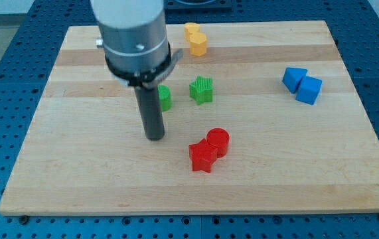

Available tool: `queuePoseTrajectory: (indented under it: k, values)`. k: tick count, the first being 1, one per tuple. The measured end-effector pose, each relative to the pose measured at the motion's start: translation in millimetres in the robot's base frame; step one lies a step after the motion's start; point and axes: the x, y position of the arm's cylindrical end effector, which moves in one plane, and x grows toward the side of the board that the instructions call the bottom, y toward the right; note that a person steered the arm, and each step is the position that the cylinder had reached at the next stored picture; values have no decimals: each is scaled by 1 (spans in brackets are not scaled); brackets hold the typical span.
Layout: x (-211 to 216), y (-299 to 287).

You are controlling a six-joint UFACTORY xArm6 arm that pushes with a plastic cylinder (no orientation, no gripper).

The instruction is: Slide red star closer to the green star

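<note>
Wooden board (76,179), pale planks, smooth. No gripper fitted, so nothing is gripped; my tip (154,137) is seen resting on bare wood, touching no block.

Two red blocks nearest the view's bottom, right of and below my tip: red star (202,157) touching red cylinder (218,142).

Two green blocks above my tip: green star (202,89) up and to the right, well apart from the red star; a second green block (165,98) just beside the rod, partly hidden, shape not made out.

Two blue blocks (302,85) far right, touching, angular.

Two yellow blocks (196,38) at the view's top, touching, angular.

All blocks matte plastic.
</note>
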Motion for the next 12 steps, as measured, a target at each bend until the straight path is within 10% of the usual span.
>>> queuePoseTrajectory:
  k: [3, 12]
  values:
    - [92, 39]
    - [23, 71]
